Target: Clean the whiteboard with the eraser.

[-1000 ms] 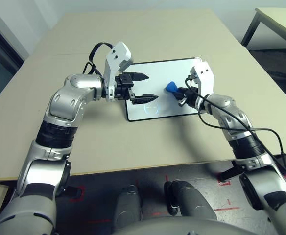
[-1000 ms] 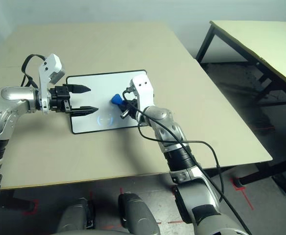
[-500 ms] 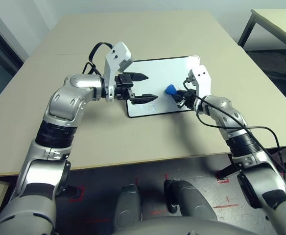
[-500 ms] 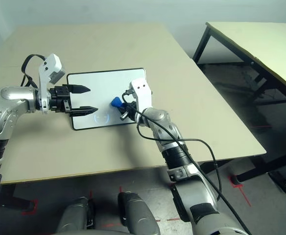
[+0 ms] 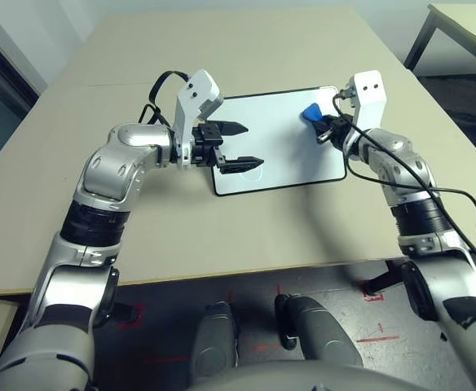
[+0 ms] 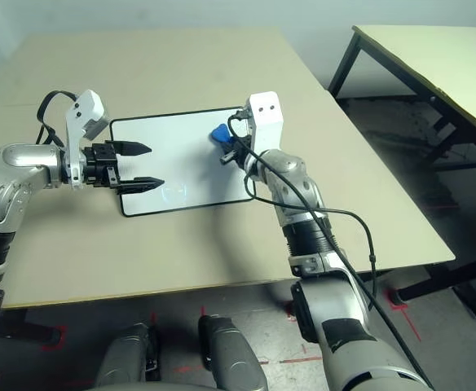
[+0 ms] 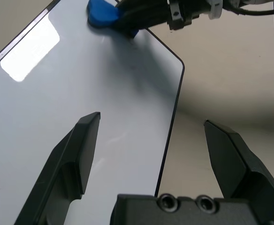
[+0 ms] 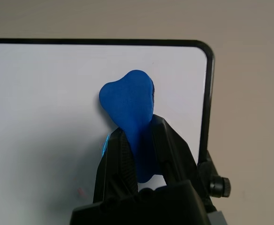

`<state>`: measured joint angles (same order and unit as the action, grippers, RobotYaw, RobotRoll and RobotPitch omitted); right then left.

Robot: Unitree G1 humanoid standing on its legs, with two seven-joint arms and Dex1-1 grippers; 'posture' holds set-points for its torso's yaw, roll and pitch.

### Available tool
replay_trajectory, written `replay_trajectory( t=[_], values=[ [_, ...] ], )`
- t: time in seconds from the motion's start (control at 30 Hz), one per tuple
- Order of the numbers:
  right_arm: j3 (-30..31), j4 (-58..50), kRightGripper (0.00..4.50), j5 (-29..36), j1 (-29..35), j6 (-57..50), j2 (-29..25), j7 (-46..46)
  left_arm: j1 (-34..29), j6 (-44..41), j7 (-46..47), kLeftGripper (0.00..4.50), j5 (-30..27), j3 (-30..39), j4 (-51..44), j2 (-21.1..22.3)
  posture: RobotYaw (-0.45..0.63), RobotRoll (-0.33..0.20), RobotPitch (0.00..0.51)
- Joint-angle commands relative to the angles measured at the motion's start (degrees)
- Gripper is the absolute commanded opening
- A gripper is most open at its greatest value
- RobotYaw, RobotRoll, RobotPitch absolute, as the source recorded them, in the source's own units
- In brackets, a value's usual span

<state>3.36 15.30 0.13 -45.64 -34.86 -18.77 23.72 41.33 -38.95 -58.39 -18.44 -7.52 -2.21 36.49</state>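
The whiteboard lies flat on the tan table, white with a thin black frame. My right gripper is shut on the small blue eraser and holds it against the board near its far right corner. In the right wrist view the eraser sticks out past the fingertips, close to the board's rounded corner. Over the board's left part hovers my left gripper, open and holding nothing. A faint bluish mark lies by its lower finger.
The tan table has free surface around the board on all sides. A second table stands off to the far right, with floor between. A black cable runs along my right forearm.
My right gripper has carried the eraser from the board's middle toward its far right corner. The left arm has stayed put. The camera shifted slightly.
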Motion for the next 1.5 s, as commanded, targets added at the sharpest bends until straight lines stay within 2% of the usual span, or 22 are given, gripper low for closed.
replay_trajectory(
  t=[0.03, 0.23, 0.43, 0.73, 0.9, 1.3, 1.5],
  values=[
    [0.11, 2.44, 0.66, -0.77, 1.35, -3.13, -0.07, -1.57, -0.23, -0.60, 0.22, 4.50, -0.42, -0.34, -1.07, -0.17, -0.07, 0.000, 0.138],
    [1.59, 0.26, 0.66, -0.43, 3.64, -6.26, 0.51, -0.57, -0.21, -0.91, 0.38, 4.50, -0.59, -0.37, -1.44, -0.12, -0.07, 0.000, 0.139],
    [2.57, -4.96, 0.66, 1.91, 8.77, -13.95, 2.69, 0.87, -0.38, -1.17, 0.47, 4.50, -0.72, -0.35, -1.94, 0.03, -0.07, 0.000, 0.139],
    [3.82, -5.25, 0.66, 3.84, 12.66, -18.61, 4.12, 2.55, 0.03, -1.49, 0.56, 4.50, -1.03, -0.50, -2.13, 0.16, -0.06, 0.000, 0.139],
    [3.26, -7.11, 0.65, 3.91, 11.24, -18.74, 3.58, 2.30, 0.01, -1.58, 0.46, 4.50, -1.15, -0.58, -2.16, 0.43, -0.06, 0.000, 0.141],
    [0.03, -16.69, 0.65, 6.00, 2.02, -24.06, 2.69, 0.63, -0.08, -1.50, 0.31, 4.50, -1.18, -0.92, -2.04, 0.45, -0.07, 0.000, 0.144],
    [-0.54, -17.19, 0.65, 6.24, 1.23, -24.09, 2.04, -0.66, -0.13, -1.32, 0.31, 4.50, -1.16, -0.99, -1.92, 0.31, -0.07, 0.000, 0.142]
  ],
)
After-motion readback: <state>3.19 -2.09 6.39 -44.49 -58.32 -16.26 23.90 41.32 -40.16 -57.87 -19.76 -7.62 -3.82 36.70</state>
